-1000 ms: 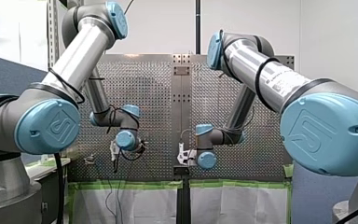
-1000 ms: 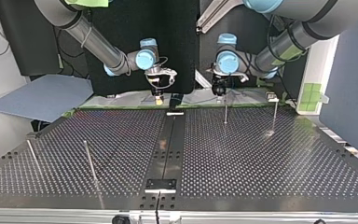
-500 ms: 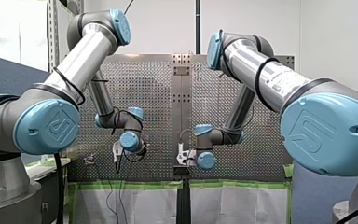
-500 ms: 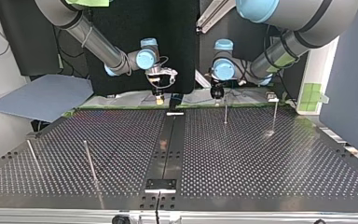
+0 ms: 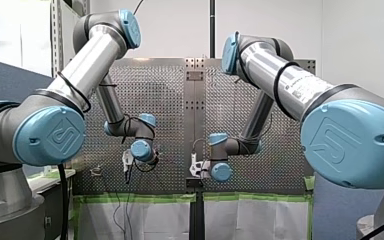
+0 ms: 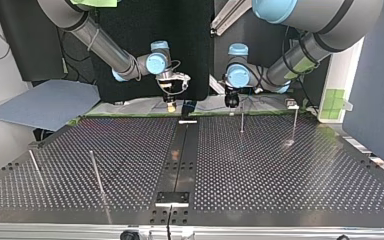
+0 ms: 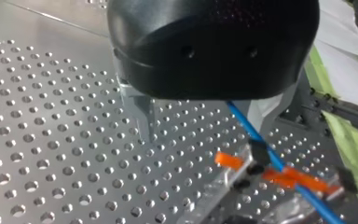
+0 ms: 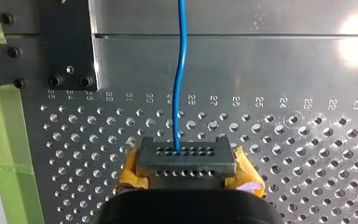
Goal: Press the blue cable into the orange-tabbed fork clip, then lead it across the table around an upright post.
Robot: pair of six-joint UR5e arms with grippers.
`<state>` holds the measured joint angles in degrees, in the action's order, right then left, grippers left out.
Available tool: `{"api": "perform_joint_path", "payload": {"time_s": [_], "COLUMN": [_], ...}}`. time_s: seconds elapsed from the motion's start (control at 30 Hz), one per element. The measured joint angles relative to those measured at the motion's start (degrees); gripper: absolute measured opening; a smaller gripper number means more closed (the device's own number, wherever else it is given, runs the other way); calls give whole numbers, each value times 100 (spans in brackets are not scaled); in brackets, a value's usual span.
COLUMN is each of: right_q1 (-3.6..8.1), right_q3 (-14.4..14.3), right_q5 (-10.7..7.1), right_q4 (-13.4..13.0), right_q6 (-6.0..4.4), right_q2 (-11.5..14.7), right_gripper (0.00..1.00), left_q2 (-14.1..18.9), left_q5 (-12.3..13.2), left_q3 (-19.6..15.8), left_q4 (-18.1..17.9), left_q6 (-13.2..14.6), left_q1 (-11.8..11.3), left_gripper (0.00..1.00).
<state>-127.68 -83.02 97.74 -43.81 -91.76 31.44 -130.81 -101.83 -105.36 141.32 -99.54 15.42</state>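
Observation:
In the left wrist view my left gripper (image 7: 205, 135) is open, its metal fingers (image 7: 139, 114) spread wide above the perforated plate. The blue cable (image 7: 261, 142) runs down between them, close to one finger, and lies in the orange-tabbed fork clip (image 7: 261, 170) just ahead. My right gripper (image 8: 182, 156) with yellow pads (image 8: 129, 175) is shut on the blue cable (image 8: 181, 70), which leads straight away from it over the plate. In the top view my left gripper (image 6: 231, 100) and my right gripper (image 6: 170, 100) hang at the table's far edge.
Two upright posts (image 6: 241, 120) (image 6: 295, 122) stand at the top view's right, near my left gripper. Two leaning rods (image 6: 97, 172) (image 6: 35, 165) stand at its left front. A dark centre strip (image 6: 180, 155) splits the table. Green tape (image 8: 9, 154) lines the edge.
My left arm has shifted a little toward the table's middle, leftward in the top view, its gripper going with it. My right arm has not moved.

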Motion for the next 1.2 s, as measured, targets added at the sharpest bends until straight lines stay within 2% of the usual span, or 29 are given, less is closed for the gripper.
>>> {"api": "perform_joint_path", "payload": {"time_s": [0.03,0.07,0.1,0.13,0.17,0.2,0.23,0.27,0.43,0.83,1.0,1.2], "right_q1": [0,-1,-1,-1,-1,-1,-1,0,1,14,48,69], "right_q3": [0,0,0,0,0,0,0,1,0,3,47,59], "right_q5": [0,0,0,0,0,0,0,0,0,1,59,150], "right_q4": [-1,-3,-4,-4,-5,-5,-5,-6,-4,17,153,396], "right_q6": [-1,-1,-1,-3,-5,-5,-7,-8,-11,-9,33,78], "right_q2": [0,0,-2,-2,-2,-2,-2,-2,-4,-4,31,235], "right_gripper": [0,0,0,0,0,0,0,0,0,0,0,0], "left_q2": [0,0,0,0,0,0,0,0,0,5,49,274], "left_q5": [-6,-15,-35,-56,-81,-119,-148,-180,-348,-388,-413,-576], "left_q3": [0,1,1,1,1,1,2,2,1,44,195,267], "left_q4": [1,1,2,2,2,4,6,7,25,122,311,578], "left_q6": [19,41,78,111,146,197,234,267,341,407,500,454], "left_q1": [9,16,26,34,43,55,65,75,116,203,282,426], "left_gripper": [100,73,73,55,27,27,8,0,0,0,0,0]}}
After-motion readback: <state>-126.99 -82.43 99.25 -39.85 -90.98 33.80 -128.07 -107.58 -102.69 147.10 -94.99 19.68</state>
